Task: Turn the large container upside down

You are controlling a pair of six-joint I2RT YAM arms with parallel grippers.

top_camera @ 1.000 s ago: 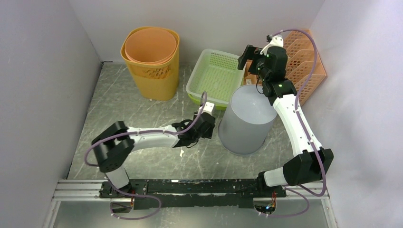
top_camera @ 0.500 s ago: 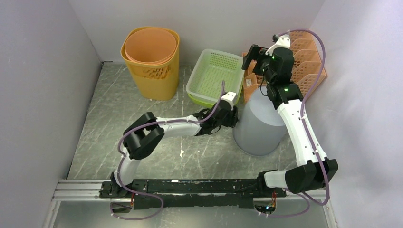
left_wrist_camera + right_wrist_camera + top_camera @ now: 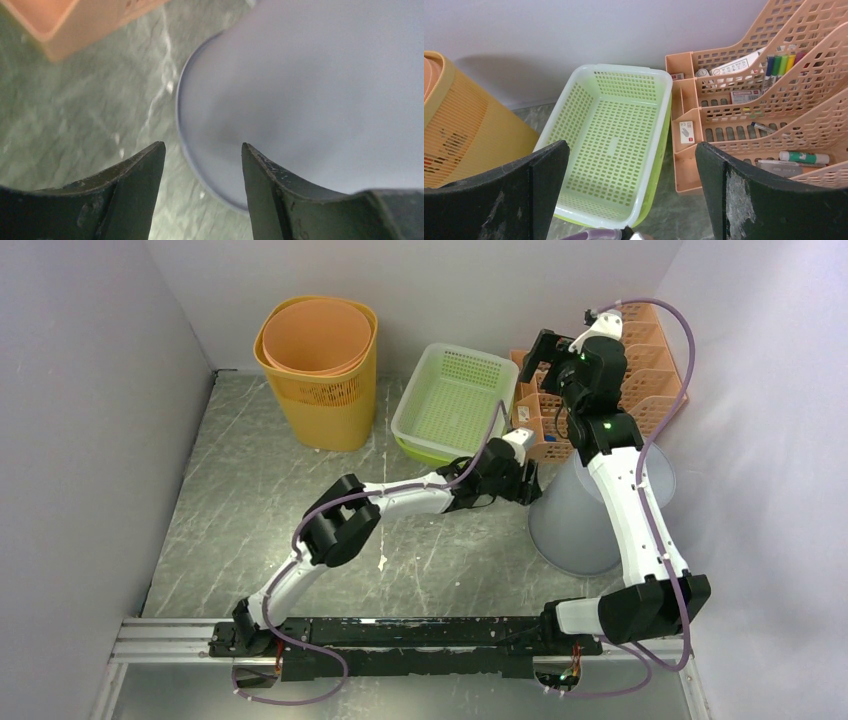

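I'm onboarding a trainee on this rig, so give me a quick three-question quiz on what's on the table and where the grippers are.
1. True or false: the right gripper is shut.
2. What sits between the yellow bin and the orange organizer? A) green basket B) red cup C) blue box
3. Fill in: the ___ gripper is right beside the gray container.

Key: 1 false, its fingers are wide apart with nothing between them; 2 A; 3 left, the left gripper.
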